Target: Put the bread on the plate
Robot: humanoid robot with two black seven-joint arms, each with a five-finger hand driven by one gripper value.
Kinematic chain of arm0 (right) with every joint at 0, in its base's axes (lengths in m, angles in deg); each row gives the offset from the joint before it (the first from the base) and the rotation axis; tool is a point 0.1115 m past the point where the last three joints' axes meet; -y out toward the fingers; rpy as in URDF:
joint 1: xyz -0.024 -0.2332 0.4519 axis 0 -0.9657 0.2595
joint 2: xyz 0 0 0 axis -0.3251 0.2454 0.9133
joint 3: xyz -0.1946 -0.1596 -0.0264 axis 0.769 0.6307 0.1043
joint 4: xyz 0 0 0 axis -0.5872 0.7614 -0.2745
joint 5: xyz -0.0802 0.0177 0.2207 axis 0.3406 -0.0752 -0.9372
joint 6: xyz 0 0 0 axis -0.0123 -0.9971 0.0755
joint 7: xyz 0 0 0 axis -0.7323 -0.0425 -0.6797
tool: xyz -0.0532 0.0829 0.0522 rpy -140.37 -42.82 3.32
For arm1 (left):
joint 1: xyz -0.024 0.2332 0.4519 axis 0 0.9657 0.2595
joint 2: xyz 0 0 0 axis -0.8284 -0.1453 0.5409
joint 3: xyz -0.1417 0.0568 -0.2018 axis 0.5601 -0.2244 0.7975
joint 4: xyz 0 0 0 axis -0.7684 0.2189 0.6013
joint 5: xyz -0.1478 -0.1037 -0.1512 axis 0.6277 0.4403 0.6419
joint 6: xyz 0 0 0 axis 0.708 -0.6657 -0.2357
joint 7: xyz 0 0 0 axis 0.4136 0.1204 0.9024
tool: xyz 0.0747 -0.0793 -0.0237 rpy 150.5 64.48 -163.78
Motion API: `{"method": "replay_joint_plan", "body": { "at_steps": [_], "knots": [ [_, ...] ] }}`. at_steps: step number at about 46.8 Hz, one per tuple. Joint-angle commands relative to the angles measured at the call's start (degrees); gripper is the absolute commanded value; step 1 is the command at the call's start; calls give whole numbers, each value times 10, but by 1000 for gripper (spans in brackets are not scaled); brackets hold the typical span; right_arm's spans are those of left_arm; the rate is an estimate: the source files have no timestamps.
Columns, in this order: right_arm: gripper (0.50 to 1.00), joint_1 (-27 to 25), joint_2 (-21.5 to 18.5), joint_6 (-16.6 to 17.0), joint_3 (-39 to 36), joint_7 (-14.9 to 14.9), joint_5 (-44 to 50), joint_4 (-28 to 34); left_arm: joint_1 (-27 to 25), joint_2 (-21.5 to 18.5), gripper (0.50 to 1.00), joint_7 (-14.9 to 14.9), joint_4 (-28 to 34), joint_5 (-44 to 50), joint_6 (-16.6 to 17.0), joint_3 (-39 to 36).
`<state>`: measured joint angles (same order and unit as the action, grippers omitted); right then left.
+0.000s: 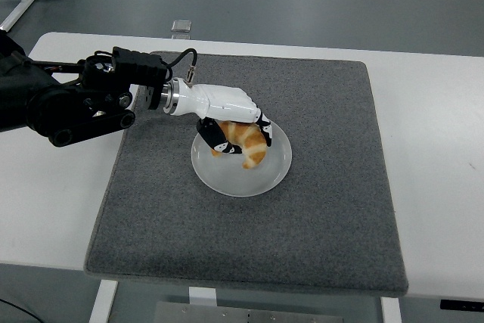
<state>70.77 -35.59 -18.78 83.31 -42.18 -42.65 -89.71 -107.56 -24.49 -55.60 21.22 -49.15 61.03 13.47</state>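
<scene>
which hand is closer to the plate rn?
Left. The left hand is over the plate, fingers wrapped around the croissant. The right hand isn't in view.

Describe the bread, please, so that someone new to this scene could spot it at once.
A grey mat covers the middle of the white table, and a round white plate sits at its centre. Over the plate, the left hand grips the bread: a golden-brown, curved croissant, the only food here.
</scene>
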Motion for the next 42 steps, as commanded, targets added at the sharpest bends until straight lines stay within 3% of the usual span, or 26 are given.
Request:
{"method": "replay_joint_plan", "body": {
  "at_steps": [1, 42],
  "knots": [
    [952, 0, 0, 0, 0, 0, -1, 0, 8, 3, 500, -1, -3, -2, 0, 0],
    [952, 0, 0, 0, 0, 0, 0, 0, 35, 14, 500, -2, -32, -17, 21, -1]
  ]
}}
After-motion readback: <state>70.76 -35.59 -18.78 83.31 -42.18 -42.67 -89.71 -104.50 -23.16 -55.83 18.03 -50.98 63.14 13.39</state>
